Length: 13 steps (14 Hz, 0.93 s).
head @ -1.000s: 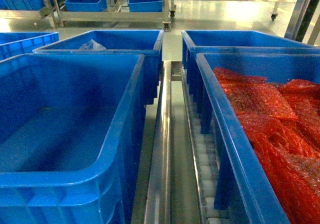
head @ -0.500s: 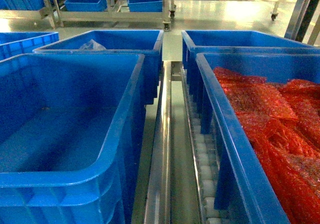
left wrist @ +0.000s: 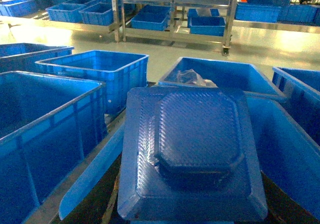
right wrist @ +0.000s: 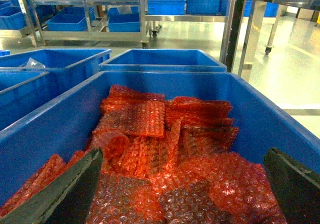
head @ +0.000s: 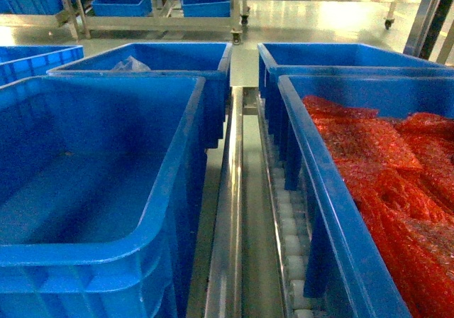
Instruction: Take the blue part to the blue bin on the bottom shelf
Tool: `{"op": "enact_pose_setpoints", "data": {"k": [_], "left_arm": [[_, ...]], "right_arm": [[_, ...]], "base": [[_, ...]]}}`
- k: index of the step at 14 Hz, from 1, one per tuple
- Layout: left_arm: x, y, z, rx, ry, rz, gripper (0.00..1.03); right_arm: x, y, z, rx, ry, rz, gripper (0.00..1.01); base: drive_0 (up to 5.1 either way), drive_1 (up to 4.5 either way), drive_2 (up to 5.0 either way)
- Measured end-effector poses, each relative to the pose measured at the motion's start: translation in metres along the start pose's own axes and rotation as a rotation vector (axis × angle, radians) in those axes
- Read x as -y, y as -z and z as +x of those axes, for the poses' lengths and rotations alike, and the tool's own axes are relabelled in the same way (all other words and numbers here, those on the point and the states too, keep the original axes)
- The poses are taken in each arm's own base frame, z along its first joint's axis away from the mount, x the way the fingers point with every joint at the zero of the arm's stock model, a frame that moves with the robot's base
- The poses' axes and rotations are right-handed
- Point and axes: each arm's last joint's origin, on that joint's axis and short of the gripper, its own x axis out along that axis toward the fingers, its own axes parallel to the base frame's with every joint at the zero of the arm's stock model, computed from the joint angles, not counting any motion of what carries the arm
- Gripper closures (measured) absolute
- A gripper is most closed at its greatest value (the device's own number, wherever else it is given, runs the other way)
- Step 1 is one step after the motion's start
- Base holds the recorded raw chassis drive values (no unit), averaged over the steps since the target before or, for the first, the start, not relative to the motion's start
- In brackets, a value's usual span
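The blue part, a square ribbed piece with a raised eight-sided middle, fills the left wrist view close to the camera. My left gripper is shut on it, and only dark finger edges show beneath it. The part hangs over an empty blue bin, which is the near left bin in the head view. That bin stands on the bottom shelf, beside its central steel rail and white roller track. My right gripper is open above red bubble wrap. Neither gripper shows in the head view.
The near right bin is full of red bubble-wrap packs. Behind stand two more blue bins, the left one holding a clear bag. Another bin sits left of the part. Steel racks with blue bins line the far floor.
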Motion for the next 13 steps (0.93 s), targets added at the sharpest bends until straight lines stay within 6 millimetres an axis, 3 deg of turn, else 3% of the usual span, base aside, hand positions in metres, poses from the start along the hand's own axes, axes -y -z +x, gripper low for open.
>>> {"op": "enact_pose_setpoints", "data": {"k": [13], "left_arm": [[0.0019,-0.0004,-0.0011,0.005,-0.019,0.006,0.60]], "right_arm": [[0.0000,0.0000,0.0000,0.000,0.000,0.000,0.03]], "base": [[0.0,0.00,0.0]]}}
